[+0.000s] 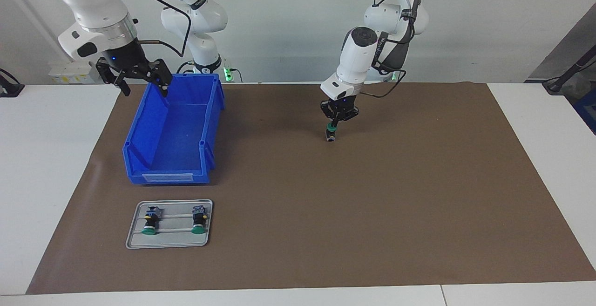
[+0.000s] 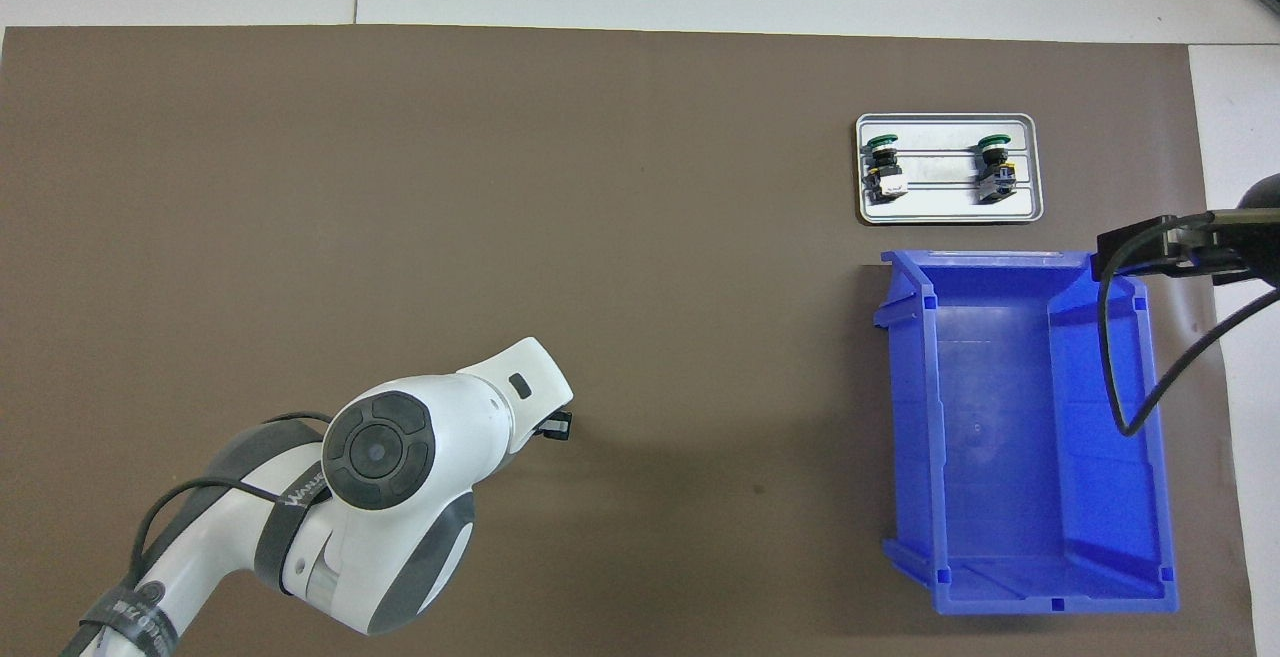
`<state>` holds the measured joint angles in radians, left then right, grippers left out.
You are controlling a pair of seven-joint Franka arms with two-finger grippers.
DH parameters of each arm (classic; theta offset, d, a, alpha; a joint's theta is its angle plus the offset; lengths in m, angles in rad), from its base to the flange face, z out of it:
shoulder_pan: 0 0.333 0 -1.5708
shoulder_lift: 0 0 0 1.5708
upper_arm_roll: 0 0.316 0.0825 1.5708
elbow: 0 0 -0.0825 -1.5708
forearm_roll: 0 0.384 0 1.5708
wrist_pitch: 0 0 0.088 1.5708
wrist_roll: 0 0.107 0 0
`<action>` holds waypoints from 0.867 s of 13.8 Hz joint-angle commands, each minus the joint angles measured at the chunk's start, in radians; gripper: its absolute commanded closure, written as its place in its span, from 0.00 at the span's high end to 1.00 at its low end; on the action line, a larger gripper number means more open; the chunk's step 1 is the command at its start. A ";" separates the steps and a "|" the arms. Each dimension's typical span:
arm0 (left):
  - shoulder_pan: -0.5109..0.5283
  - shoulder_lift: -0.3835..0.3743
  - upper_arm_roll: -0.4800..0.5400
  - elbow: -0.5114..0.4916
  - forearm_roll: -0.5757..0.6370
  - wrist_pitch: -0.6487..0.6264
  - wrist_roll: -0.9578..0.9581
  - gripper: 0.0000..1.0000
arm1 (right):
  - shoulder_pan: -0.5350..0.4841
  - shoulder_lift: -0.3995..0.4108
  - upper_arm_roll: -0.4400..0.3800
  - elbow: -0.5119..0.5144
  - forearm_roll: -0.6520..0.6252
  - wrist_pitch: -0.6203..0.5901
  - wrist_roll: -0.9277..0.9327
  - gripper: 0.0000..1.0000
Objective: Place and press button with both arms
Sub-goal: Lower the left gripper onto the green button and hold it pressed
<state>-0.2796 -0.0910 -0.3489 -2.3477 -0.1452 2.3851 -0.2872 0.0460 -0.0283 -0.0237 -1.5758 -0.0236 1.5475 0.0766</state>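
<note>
A white table point(image 1: 56, 166) carries a large brown mat point(image 1: 354, 203) that covers most of it; a pale wall stands at the robots' end. The mat's long edges lie just inside the table's edges, with white margin showing at both ends.

A blue bin point(image 1: 139, 157) sits on the mat toward the right arm's end, its interior bare. Just beside its open front, farther from the robots, lies a grey metal tray point(image 1: 172, 241) holding two spare buttons point(image 1: 150, 222) on their sides, apart from each other, green caps pointing away from the robots.

The middle of the mat and the left arm's end are open brown surface.

The left gripper point(image 1: 333, 126) points down over the mid-mat, nearer the robots, and its fingers are clamped on the button point(image 1: 331, 134), which stands upright with its base at or just above the mat; contact cannot be told. In the overhead view the arm hides it.

The right gripper point(image 1: 142, 80) hangs above the bin's rim at the tray's end, its fingers spread apart, holding nothing.
</note>
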 commanded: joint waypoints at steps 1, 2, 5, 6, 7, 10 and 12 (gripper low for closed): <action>-0.018 -0.004 0.013 -0.034 -0.007 0.046 0.003 0.09 | 0.005 -0.018 -0.008 -0.020 0.020 -0.003 0.011 1.00; -0.018 -0.003 0.013 -0.041 -0.007 0.063 0.003 0.09 | 0.005 -0.018 -0.008 -0.020 0.020 -0.004 0.011 1.00; -0.019 0.025 0.011 -0.047 -0.007 0.095 0.002 0.09 | 0.005 -0.018 -0.008 -0.020 0.020 -0.003 0.011 1.00; -0.020 0.031 0.011 -0.047 -0.007 0.103 0.002 0.10 | 0.005 -0.018 -0.008 -0.020 0.020 -0.004 0.011 1.00; -0.020 0.031 0.011 -0.047 -0.007 0.105 0.002 0.10 | 0.005 -0.018 -0.008 -0.020 0.020 -0.003 0.011 1.00; -0.027 0.034 0.011 -0.058 -0.007 0.106 0.008 0.10 | 0.005 -0.018 -0.008 -0.020 0.020 -0.003 0.011 1.00; -0.041 0.053 0.013 -0.064 -0.007 0.121 0.008 0.10 | 0.005 -0.018 -0.008 -0.020 0.020 -0.003 0.012 1.00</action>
<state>-0.2857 -0.0799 -0.3489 -2.3804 -0.1450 2.4482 -0.2845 0.0460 -0.0283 -0.0237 -1.5758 -0.0236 1.5475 0.0766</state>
